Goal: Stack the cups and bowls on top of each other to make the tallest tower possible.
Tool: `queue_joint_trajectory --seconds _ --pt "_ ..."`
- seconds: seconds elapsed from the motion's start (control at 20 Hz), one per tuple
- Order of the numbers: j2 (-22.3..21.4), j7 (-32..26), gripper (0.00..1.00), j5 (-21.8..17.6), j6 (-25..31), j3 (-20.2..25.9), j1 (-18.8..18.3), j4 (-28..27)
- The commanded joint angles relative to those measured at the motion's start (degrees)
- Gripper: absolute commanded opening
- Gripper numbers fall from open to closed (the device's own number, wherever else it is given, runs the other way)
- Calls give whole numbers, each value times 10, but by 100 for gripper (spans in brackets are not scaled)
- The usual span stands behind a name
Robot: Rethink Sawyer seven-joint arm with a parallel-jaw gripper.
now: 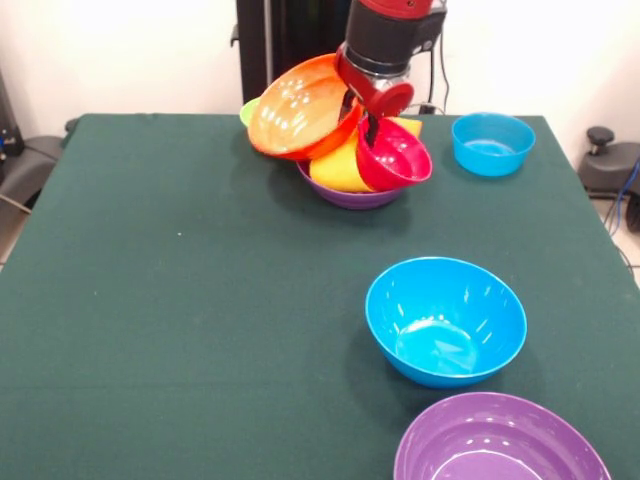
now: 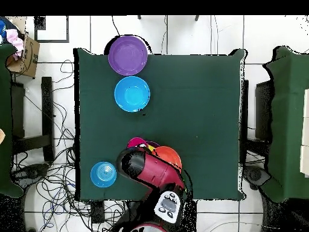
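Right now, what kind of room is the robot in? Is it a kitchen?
Probably not a kitchen. It looks like a robot lab: the red arm works over a table with a green cloth, loose cables trail across the tiled floor, and the plastic bowls are empty, not holding food.

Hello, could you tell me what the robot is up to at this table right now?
The robot is building a tower of bowls and cups at the far side of the table, near its pedestal. Its gripper is down at the pile, right by the tilted red bowl. A large orange bowl leans on a yellow cup, all sitting in a purple bowl. Three bowls stand apart, unstacked: a small blue bowl, a large blue bowl and a second purple bowl.
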Motion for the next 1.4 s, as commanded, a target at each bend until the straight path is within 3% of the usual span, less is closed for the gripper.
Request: queue_joint_trajectory --seconds 0.05,0.3,0.75,1.05,1.4 --pt "28 97 100 20 -55 49 9 -43" --pt "31 93 100 19 -65 39 15 -48" --pt "0 102 100 29 -33 48 21 -26" --pt "-43 108 100 34 28 35 38 -14" --pt "-110 99 100 15 151 8 46 -14"
